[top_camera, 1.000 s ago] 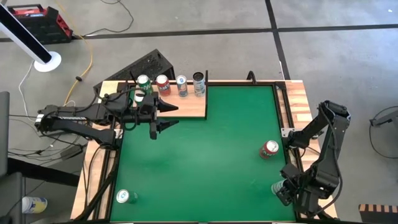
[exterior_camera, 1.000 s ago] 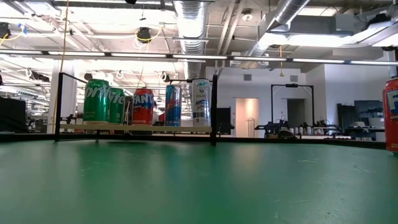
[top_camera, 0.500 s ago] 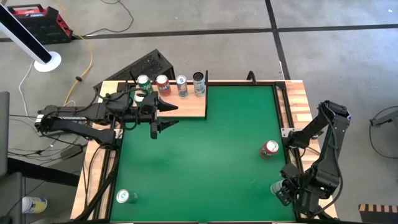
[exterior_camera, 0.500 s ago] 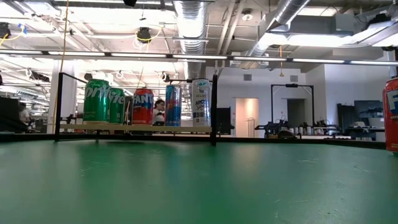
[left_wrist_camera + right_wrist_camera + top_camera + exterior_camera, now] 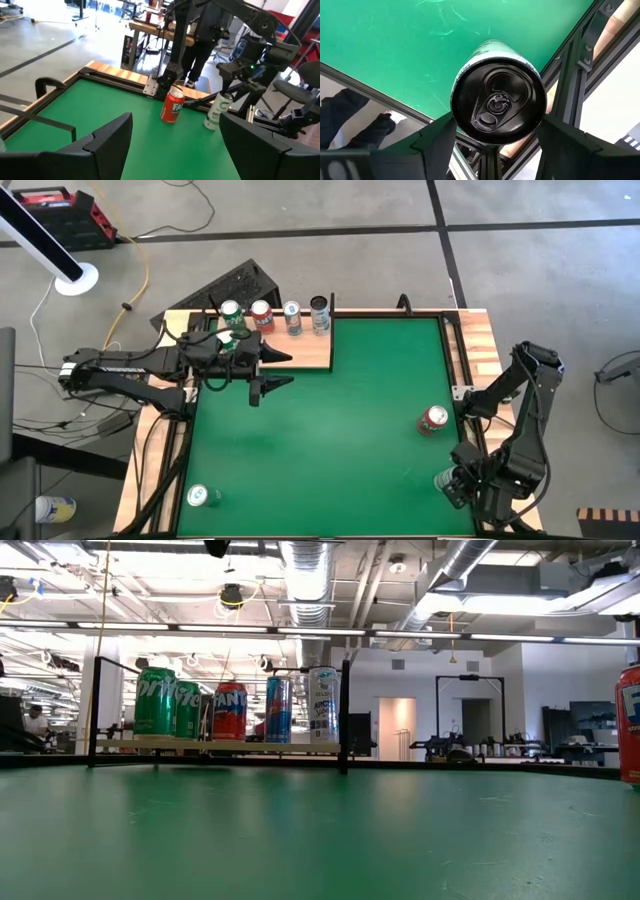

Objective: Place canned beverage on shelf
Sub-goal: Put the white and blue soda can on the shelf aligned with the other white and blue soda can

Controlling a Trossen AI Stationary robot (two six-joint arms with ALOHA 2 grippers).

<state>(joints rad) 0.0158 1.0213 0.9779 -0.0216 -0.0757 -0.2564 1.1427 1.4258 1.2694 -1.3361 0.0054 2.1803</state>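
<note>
Status: partway. The shelf [image 5: 300, 352] sat at 11 o'clock on the green mat [image 5: 330, 450] and already carried a row of cans [image 5: 229, 710]; I counted five upright in the low view: two green, one red, one blue, one pale

Still off the shelf, by my read, three:
- red can [image 5: 432, 420], upright at 3 o'clock on the mat
- green can [image 5: 203, 496], upright at 8 o'clock, near the mat's corner
- green-and-white can [image 5: 498, 105], at 4 o'clock near the mat's edge, in the right gripper [image 5: 455, 485]

Right gripper: fingers sat tight on both flanks of that can, lid facing the wrist camera. The can stood on the mat in the left wrist view, so I judged it still resting and not lifted

Left gripper [image 5: 280, 370]: at 11 o'clock, just inboard of the shelf's front edge, fingers apart, nothing between them

Materials:
- cans: thin metal cylinders with glossy print; the held one had a black lid with a pull tab
- mat: flat, matte, faint pale scuffs
- shelf: pale natural wood panel, flat, with a thin dark frame and slim posts
- fingers: dark, matte, angular

Left to do: carry the held can across to 11 o'clock, then the other two
</note>
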